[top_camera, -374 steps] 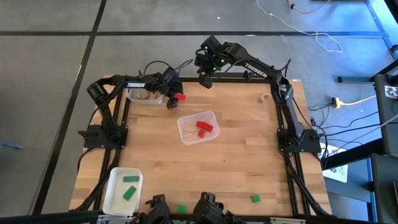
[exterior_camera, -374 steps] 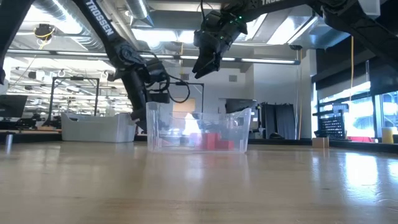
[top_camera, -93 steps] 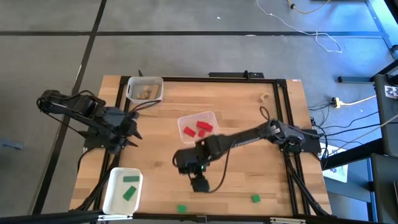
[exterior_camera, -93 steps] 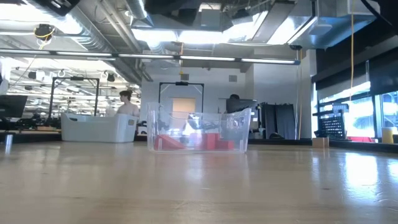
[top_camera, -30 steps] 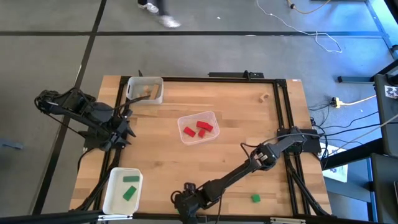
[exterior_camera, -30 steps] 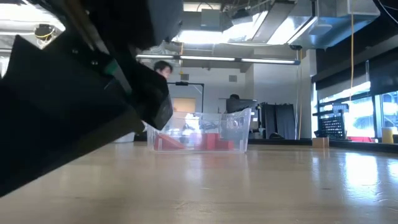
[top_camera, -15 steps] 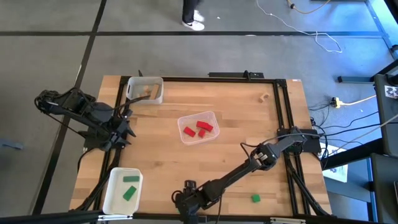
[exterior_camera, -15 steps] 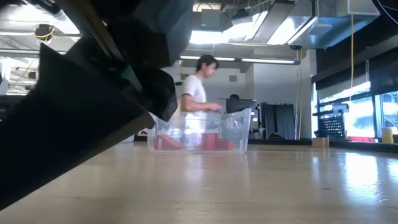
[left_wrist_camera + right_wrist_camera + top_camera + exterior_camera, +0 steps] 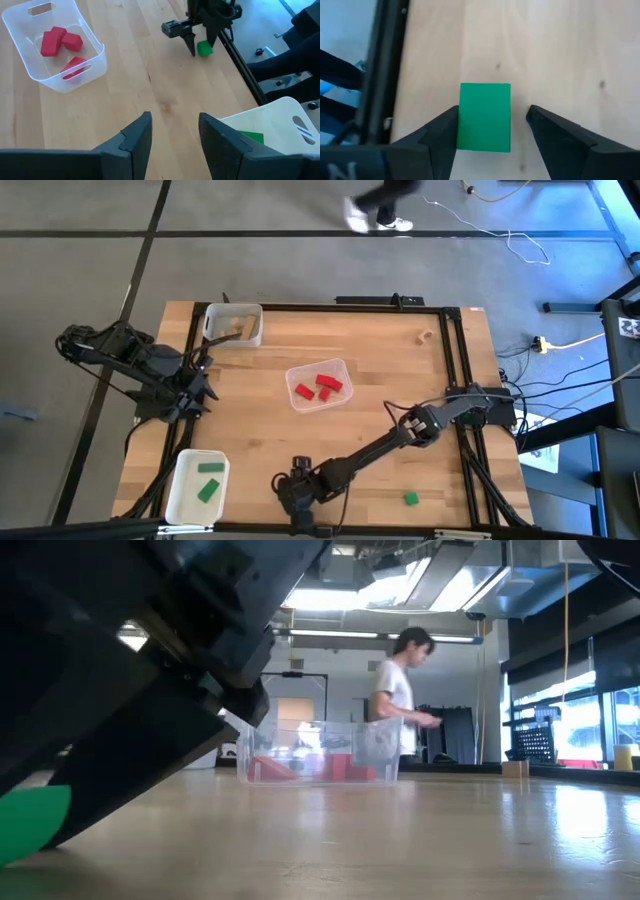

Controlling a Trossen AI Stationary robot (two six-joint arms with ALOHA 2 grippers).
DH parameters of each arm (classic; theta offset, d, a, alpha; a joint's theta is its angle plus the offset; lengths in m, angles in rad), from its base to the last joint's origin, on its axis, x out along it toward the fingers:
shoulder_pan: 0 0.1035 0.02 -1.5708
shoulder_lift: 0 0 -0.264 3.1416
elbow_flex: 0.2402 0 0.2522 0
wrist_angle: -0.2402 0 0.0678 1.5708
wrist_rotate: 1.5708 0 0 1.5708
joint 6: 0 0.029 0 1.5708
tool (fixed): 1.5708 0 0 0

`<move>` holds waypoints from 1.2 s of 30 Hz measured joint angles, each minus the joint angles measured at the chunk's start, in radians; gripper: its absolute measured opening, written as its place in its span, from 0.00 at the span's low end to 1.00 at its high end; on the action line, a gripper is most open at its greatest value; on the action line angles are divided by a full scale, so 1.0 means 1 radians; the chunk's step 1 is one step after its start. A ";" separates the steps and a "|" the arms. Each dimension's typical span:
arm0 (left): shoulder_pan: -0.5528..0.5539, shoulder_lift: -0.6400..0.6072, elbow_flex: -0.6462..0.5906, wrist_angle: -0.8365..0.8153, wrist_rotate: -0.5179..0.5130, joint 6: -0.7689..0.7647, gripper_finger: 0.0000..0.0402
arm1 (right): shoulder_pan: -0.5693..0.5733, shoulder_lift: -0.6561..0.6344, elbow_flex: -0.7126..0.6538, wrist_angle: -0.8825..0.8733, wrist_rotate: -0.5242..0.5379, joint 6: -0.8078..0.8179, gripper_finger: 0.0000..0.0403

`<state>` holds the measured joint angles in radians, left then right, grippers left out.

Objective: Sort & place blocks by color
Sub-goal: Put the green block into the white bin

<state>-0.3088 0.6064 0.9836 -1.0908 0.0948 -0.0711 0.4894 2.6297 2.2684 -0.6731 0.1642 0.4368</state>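
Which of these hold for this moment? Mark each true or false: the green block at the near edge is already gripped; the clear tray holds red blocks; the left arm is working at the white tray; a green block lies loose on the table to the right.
1. The right end effector has closed on the green block. False: its fingers stand open on either side of the block, with a gap on one side.
2. The clear tray holds red blocks. True.
3. The left end effector is working at the white tray. False: it waits at the table's left edge, holding nothing.
4. Another green block lies loose on the table. True.
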 joint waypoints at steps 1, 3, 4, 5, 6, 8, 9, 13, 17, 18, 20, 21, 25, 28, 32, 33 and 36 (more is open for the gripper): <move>0.000 0.000 0.000 0.000 0.000 0.000 0.38 | -0.005 0.000 0.000 -0.001 0.000 -0.009 0.60; 0.000 0.000 0.000 0.000 0.000 0.000 0.38 | -0.017 0.000 0.000 -0.002 0.000 -0.029 0.60; 0.000 0.000 0.000 0.000 0.000 0.000 0.38 | -0.023 0.000 0.000 -0.002 0.000 -0.040 0.60; 0.000 0.000 0.000 0.000 0.000 0.000 0.38 | -0.029 0.000 -0.001 -0.003 0.000 -0.050 0.60; 0.000 0.000 0.000 0.000 0.000 0.000 0.38 | -0.034 0.000 -0.001 -0.004 0.000 -0.053 0.60; 0.000 0.000 0.000 0.000 0.000 0.000 0.38 | -0.044 0.000 -0.001 -0.007 0.000 -0.052 0.60; 0.000 0.000 0.000 0.000 0.000 0.000 0.38 | -0.048 0.000 -0.001 -0.009 0.000 -0.052 0.60; 0.000 0.000 0.000 0.000 0.000 -0.005 0.38 | -0.065 0.000 -0.001 -0.010 0.000 -0.050 0.60; 0.000 0.000 0.000 0.000 0.000 -0.005 0.38 | -0.080 0.000 -0.002 -0.011 0.002 -0.048 0.57; 0.000 0.000 0.000 0.000 0.000 -0.006 0.38 | -0.083 0.000 -0.002 -0.010 0.005 -0.048 0.55; 0.000 0.000 0.000 0.000 0.000 -0.006 0.38 | -0.090 0.000 -0.002 -0.007 0.008 -0.047 0.50; 0.000 0.000 0.000 0.000 0.000 -0.006 0.38 | -0.093 0.000 -0.002 -0.003 0.008 -0.045 0.46; 0.000 0.000 0.000 0.000 0.000 -0.006 0.38 | -0.115 0.002 -0.003 0.046 0.006 0.009 0.33; 0.000 0.000 0.000 0.000 0.000 -0.007 0.38 | -0.141 0.003 -0.005 0.093 -0.055 0.068 0.32; 0.000 0.000 0.000 0.000 0.000 -0.008 0.38 | -0.175 0.007 -0.006 0.166 -0.133 0.116 0.32; 0.000 0.000 0.000 0.000 0.000 -0.008 0.38 | -0.180 0.008 -0.006 0.180 -0.137 0.117 0.32; 0.000 0.000 0.000 -0.007 0.000 -0.008 0.38 | -0.194 0.014 0.029 0.186 -0.148 0.097 0.32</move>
<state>-0.3089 0.6064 0.9836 -1.0981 0.0952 -0.0792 0.2954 2.6438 2.2977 -0.4873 0.0161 0.5339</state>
